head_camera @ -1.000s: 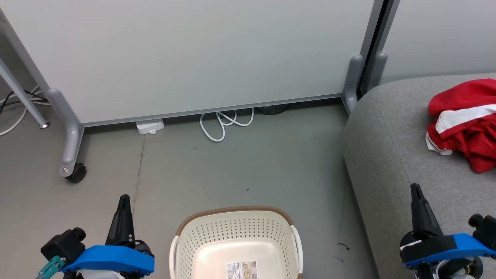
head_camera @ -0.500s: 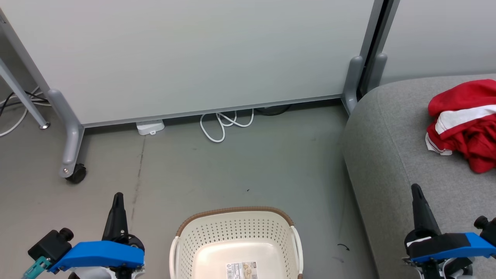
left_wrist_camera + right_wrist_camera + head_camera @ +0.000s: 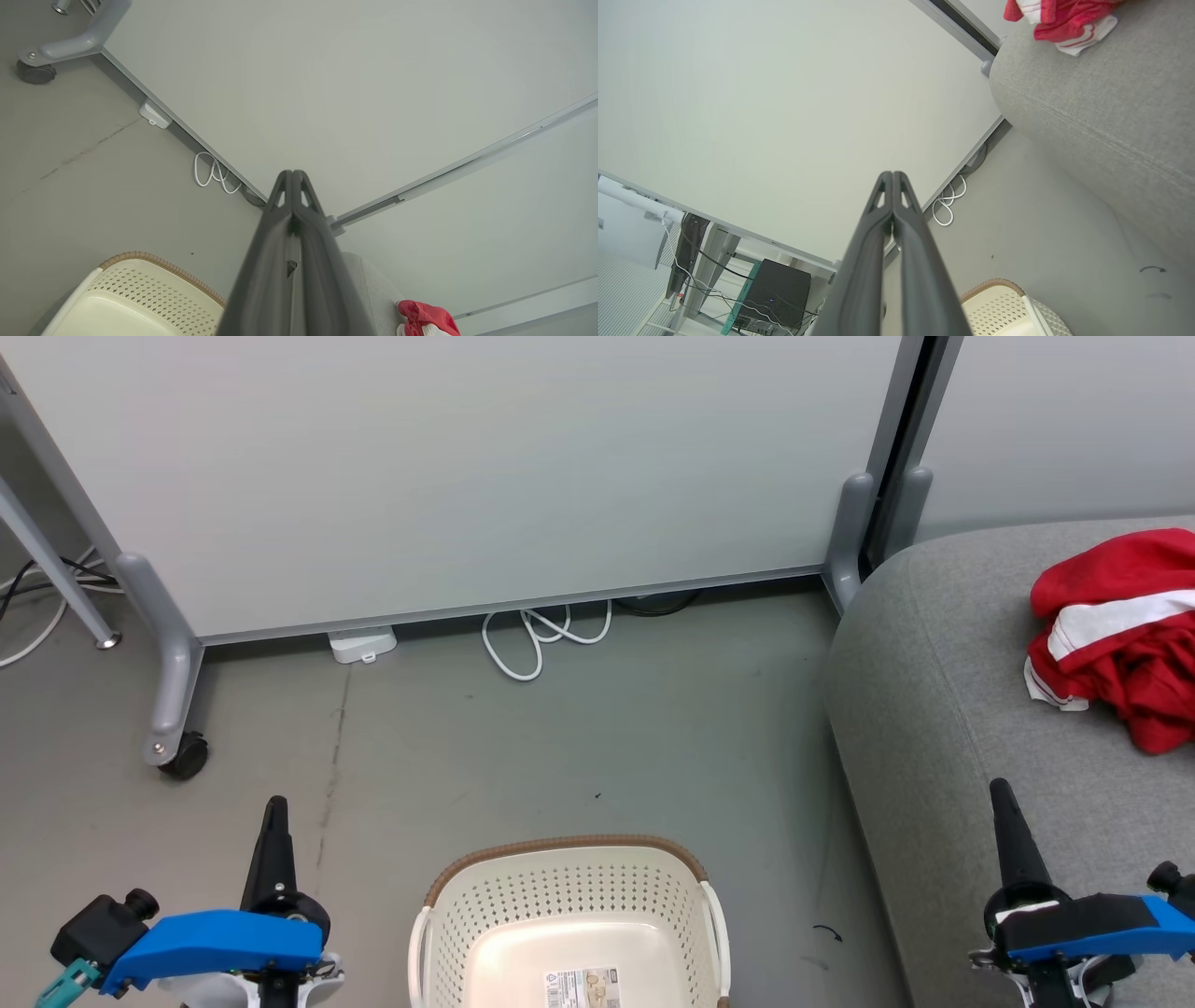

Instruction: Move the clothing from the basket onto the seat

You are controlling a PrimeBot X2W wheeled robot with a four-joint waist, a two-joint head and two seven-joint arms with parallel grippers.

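Head view: basket [image 3: 560, 889] label [image 3: 582, 987], print seemingly unreadable.

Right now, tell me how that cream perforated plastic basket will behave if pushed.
The cream-white perforated plastic basket looks empty, so probably light and apt to slide on the smooth grey floor. Its holed walls may flex; the flat bottom makes tipping unlikely.
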